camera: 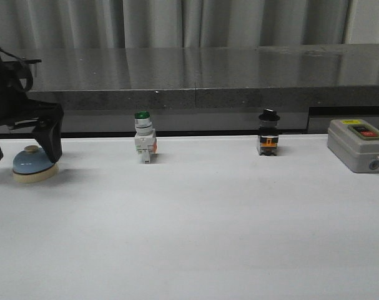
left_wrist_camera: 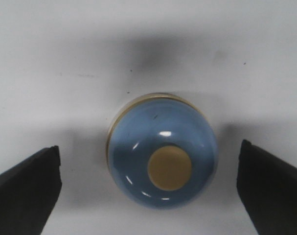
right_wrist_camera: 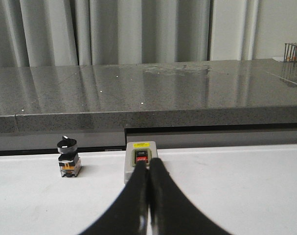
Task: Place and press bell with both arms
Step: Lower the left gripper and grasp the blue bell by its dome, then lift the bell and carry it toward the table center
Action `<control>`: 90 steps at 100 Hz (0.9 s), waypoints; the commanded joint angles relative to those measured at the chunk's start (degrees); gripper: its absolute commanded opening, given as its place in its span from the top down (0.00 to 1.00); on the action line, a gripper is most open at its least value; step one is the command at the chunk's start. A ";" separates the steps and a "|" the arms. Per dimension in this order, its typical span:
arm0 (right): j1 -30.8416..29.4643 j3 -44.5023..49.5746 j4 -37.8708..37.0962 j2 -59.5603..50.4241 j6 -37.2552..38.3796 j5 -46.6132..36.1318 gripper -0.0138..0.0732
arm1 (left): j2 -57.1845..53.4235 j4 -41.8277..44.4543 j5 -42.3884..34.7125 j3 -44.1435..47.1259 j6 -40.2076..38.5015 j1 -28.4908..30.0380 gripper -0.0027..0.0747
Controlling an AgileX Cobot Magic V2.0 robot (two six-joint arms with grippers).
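At far left of frame, the left hand (camera: 24, 155) straddles the light-blue domed bell (camera: 34, 165), fingers wide open, untouching, probably lining up a grab.

Even, cool overhead light fills all three views. The white worktop (camera: 226, 225) is bright and nearly washed out, with soft, short shadows. The polished grey ledge (camera: 195, 72) reflects pale streaks. Small white glints dot the bell (left_wrist_camera: 163, 156); the dark fingertips (left_wrist_camera: 26, 191) beside it look soft-edged.

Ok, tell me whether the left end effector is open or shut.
Open: left end effector fingers sit apart either side of the bell, not touching it.
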 commanded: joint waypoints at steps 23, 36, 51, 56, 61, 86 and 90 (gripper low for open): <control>-0.43 -0.80 -0.66 -0.96 -0.13 -4.59 0.92 | -2.25 -0.73 -3.08 -1.83 -0.07 -0.23 0.21; -0.43 -0.80 -0.66 -0.96 -0.13 -4.59 0.92 | -2.12 -0.73 -2.86 -1.83 -0.07 -0.23 0.39; -0.43 -0.80 -0.66 -0.96 -0.13 -4.59 0.92 | -2.12 -0.73 -2.86 -1.83 -0.07 -0.23 0.53; -0.43 -0.80 -0.66 -0.96 -0.13 -4.59 0.92 | -2.12 -0.73 -2.86 -1.83 -0.07 -0.23 0.57; -0.43 -0.80 -0.66 -0.96 -0.13 -4.59 0.92 | -2.12 -0.73 -2.27 -2.34 -0.07 -0.23 0.59; -0.43 -0.80 -0.66 -0.96 -0.13 -4.59 0.92 | -3.52 -0.84 4.33 -9.50 -0.07 -1.44 0.62; -0.43 -0.80 -0.66 -0.96 -0.13 -4.59 0.92 | -4.06 -0.84 4.83 -10.93 -0.07 -2.11 0.62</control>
